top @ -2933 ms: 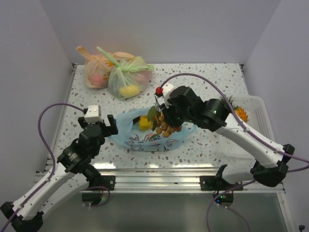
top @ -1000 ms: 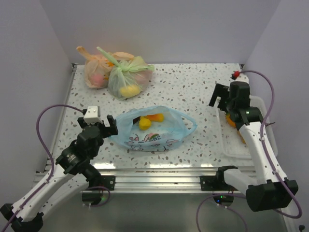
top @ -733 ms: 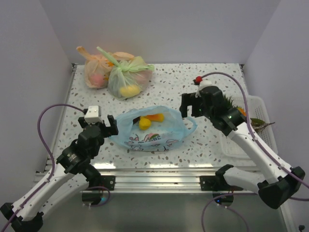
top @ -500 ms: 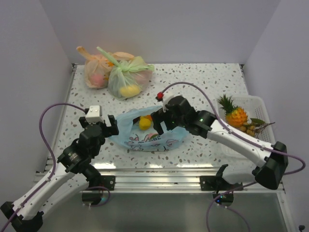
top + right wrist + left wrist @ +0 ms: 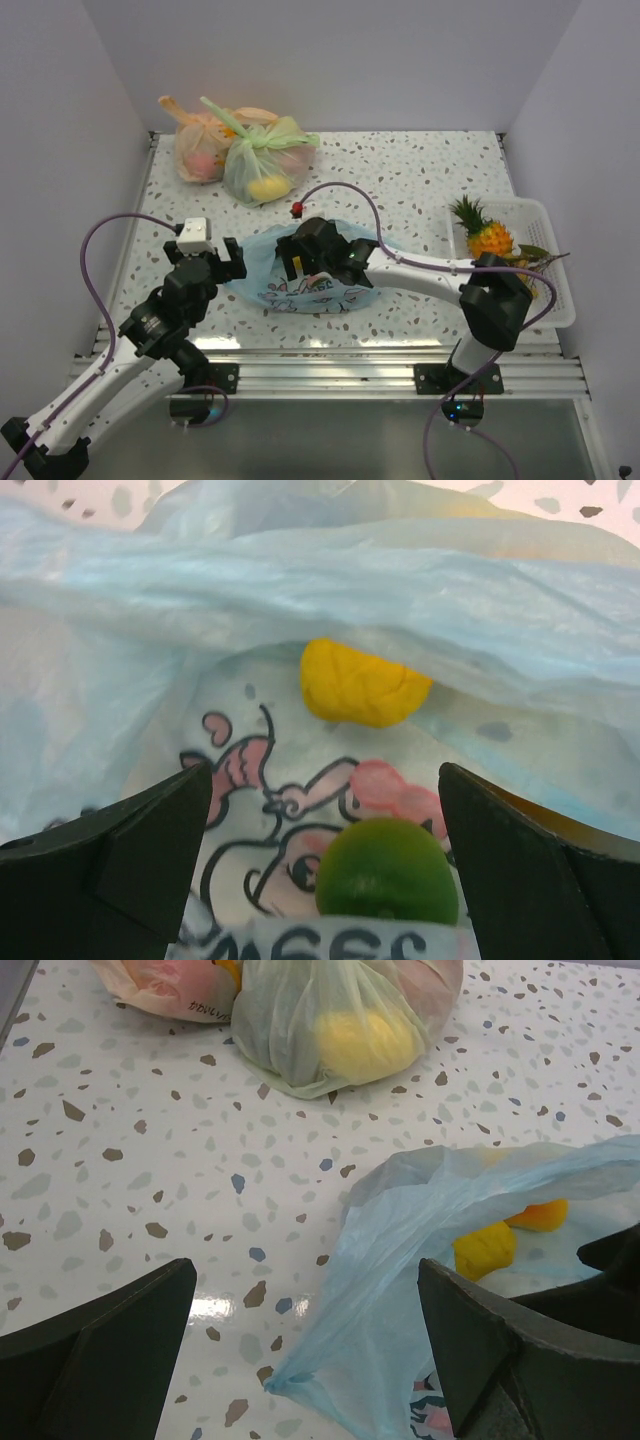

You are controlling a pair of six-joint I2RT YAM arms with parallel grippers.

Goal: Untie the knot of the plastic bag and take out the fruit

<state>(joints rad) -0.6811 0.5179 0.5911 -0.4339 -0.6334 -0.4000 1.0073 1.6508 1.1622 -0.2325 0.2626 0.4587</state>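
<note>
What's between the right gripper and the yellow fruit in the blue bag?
A round green fruit, lying just short of the yellow fruit; the right wrist view shows it.

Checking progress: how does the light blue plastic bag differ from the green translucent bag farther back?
The thin light blue plastic bag lies open and slack; the green translucent bag is knotted shut and bulging. The blue one bears a pink-and-black cartoon print; the green one looks plain. Both are thin, see-through plastic.
</note>
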